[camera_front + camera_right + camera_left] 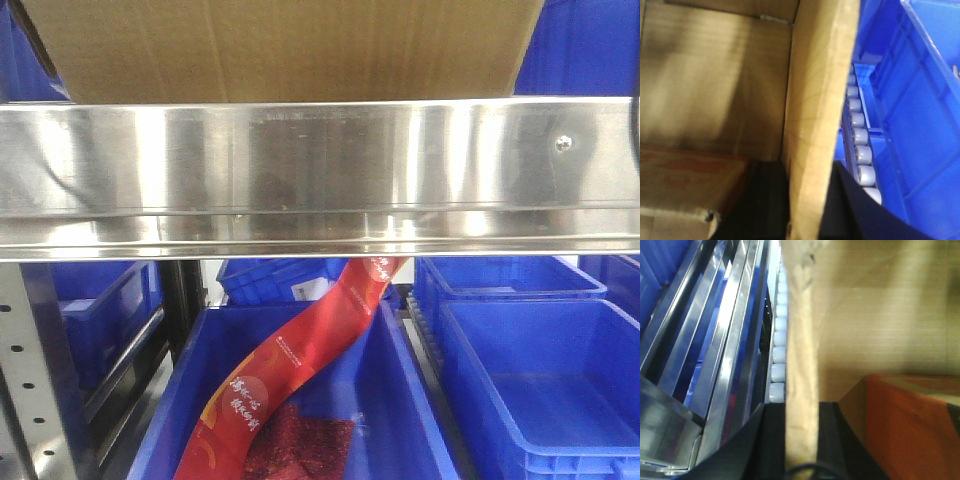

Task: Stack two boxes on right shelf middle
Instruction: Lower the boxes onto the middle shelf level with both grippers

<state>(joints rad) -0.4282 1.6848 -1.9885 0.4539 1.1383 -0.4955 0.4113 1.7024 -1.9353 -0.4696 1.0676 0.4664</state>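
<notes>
The left pincer was clamped on the left wall of the large cardboard box, one dark finger outside and one inside, the wall's edge running up between them. The right pincer was clamped the same way on the box's right wall, its black fingers pressed against both faces of the cardboard.

In the front view the box stood on the shelf behind the broad steel front rail, filling most of the width above it. Both wrist views showed a row of white rollers just beside the box's walls. Inside the box lay a second item with orange-red print; what it was could not be told.

Below the shelf, blue bins sat side by side, and a red printed strip hung into the middle one.
</notes>
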